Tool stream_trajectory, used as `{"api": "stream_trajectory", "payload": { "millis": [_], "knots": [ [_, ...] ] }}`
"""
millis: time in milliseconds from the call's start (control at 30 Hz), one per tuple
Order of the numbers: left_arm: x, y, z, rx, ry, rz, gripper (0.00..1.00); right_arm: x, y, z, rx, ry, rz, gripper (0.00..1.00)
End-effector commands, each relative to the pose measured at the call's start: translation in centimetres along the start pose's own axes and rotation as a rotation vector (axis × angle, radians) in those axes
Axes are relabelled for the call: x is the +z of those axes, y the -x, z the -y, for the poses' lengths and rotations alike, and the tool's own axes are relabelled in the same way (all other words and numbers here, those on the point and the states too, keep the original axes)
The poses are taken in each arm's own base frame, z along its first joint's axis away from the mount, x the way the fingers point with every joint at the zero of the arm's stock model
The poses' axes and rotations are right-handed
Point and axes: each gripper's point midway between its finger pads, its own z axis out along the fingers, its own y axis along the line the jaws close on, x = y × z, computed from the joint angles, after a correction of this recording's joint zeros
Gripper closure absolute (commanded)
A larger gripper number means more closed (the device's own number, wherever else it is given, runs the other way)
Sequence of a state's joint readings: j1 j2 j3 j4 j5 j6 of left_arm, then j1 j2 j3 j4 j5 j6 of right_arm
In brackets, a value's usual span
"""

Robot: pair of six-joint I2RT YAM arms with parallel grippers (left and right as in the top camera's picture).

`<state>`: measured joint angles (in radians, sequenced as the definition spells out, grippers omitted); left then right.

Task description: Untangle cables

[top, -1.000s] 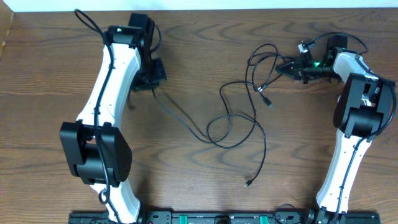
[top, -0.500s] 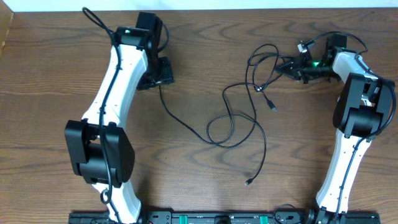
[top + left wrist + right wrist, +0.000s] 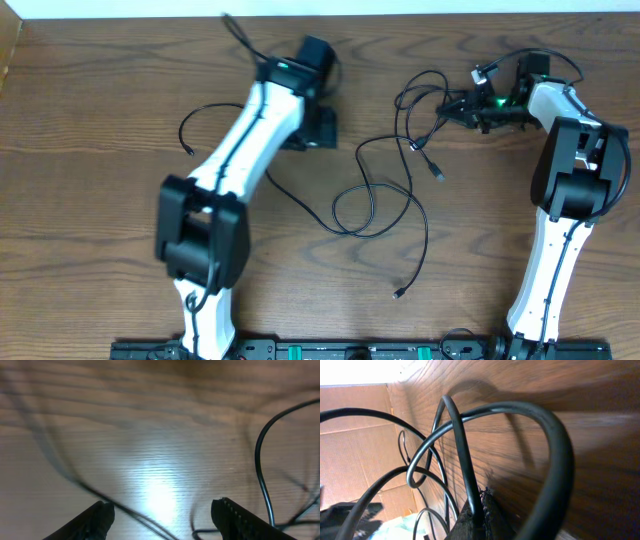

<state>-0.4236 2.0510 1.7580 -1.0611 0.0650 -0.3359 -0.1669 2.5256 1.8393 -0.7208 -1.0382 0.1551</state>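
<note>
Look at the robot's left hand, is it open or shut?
Open. In the wrist view, the left hand has its two fingers wide apart, gripping nothing.

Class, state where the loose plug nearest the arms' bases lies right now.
In the overhead view the loose plug lies right of centre, below the cable loop, nearer the right arm than the left arm.

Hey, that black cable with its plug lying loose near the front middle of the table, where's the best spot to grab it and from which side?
Probably the straight stretch of the black cable just behind its plug, coming straight down with the jaws across the cord. That part lies flat and alone on bare wood, while further back it runs into the crossed loops.
</note>
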Motion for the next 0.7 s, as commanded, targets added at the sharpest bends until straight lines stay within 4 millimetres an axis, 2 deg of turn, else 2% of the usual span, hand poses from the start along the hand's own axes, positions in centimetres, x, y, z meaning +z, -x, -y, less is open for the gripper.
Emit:
{"api": "stream_trajectory", "payload": {
  "millis": [0, 233, 333, 500, 567, 667],
  "knots": [
    [3.0, -1.4, 2.1, 0.060, 0.013, -0.061, 0.30, 1.6, -1.0, 3.5, 0.002, -0.159, -0.025, 0.99],
    [6.7, -3.0, 5.1, 0.139, 0.028, -0.107, 0.30, 2.0, -1.2, 3.3, -0.004, -0.160, -0.033, 0.99],
    [7.0, -3.0, 5.1, 0.143, 0.033, -0.104, 0.30, 2.0, -1.2, 3.2, -0.006, -0.160, -0.035, 0.99],
    [5.1, -1.1, 2.9, 0.121, 0.108, -0.027, 0.30, 2.0, -1.2, 3.4, -0.006, -0.168, -0.034, 0.98],
    [3.3, -0.2, 2.9, 0.103, 0.086, 0.020, 0.30, 2.0, -1.1, 3.8, -0.006, -0.193, -0.031, 0.98],
    [1.7, 0.2, 3.3, 0.099, 0.059, 0.056, 0.30, 1.9, -1.1, 3.9, -0.005, -0.203, -0.030, 0.99]
  ]
}}
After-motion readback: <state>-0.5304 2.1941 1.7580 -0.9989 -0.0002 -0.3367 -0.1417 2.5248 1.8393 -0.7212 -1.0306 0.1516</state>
